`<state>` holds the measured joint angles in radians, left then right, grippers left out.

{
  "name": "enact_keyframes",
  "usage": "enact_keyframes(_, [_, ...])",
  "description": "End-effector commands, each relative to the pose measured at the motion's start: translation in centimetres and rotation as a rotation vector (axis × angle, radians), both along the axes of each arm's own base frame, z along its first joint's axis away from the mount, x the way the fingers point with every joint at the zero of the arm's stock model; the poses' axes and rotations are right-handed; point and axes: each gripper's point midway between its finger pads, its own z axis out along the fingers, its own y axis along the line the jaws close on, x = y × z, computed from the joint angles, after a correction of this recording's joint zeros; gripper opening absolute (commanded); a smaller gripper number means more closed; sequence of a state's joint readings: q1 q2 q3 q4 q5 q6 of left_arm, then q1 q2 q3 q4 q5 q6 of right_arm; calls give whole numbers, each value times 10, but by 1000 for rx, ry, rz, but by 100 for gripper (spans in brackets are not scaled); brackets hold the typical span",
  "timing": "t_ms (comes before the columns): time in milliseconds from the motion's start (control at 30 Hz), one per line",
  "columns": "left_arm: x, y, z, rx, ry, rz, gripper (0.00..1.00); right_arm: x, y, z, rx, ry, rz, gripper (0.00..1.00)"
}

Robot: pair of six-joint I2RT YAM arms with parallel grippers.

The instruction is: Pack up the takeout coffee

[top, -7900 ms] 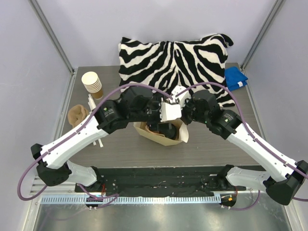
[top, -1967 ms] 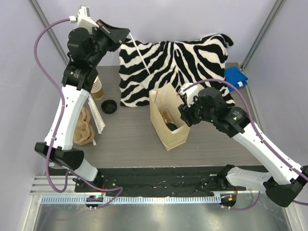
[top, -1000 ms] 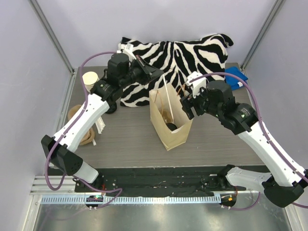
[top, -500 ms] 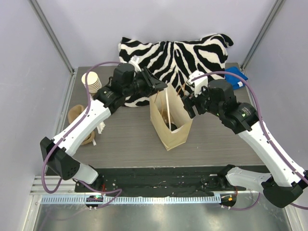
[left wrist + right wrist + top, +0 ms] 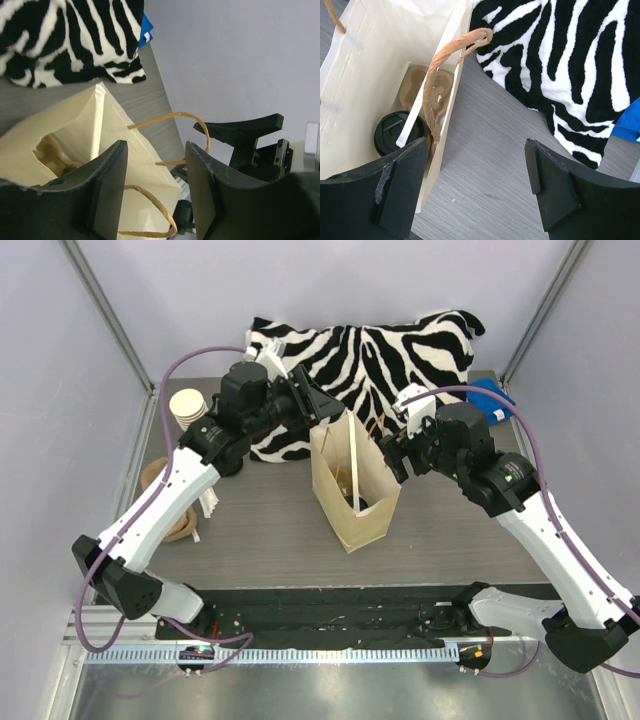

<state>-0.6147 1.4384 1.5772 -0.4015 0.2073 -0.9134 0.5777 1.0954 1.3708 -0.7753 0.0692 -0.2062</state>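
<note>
We noted cream paper bag matt; twisted brown paper handle rough; black plastic lid of takeout coffee glossy; zebra-striped cushion cloth; grey tabletop matt, wood-grained.

A grey wood-grain table fills the cell, closed in by plain pale lilac walls with slanting metal posts at the back corners. The light is soft and even, leaving a bright glare on the brushed metal sheet below the table's near edge.
</note>
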Motion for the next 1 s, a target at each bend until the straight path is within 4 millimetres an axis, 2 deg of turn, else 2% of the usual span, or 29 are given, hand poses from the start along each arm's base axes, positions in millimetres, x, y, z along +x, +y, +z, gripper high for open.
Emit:
enact_keyframes(0, [2,18,51,49,-234,17,50,5,1,32,63,-85,-8,85])
enact_keyframes(167, [12,9,43,159,-268,-47,35,7,5,36,76,-92,-1,85])
enact_keyframes(333, [14,-4,30,161,-219,-106,30,9,5,39,79,-94,-5,85])
enact_keyframes(467, [7,-17,1,171,-117,-152,30,10,5,36,76,-87,-10,85])
enact_keyframes(567, [11,-21,-13,197,-86,-143,33,11,6,35,77,-83,-11,85])
enact_keyframes(667, [18,-23,-19,215,-77,-123,38,12,5,34,78,-79,-16,85])
enact_keyframes(967, [31,-29,-52,282,-9,-91,43,15,3,32,76,-73,-27,85])
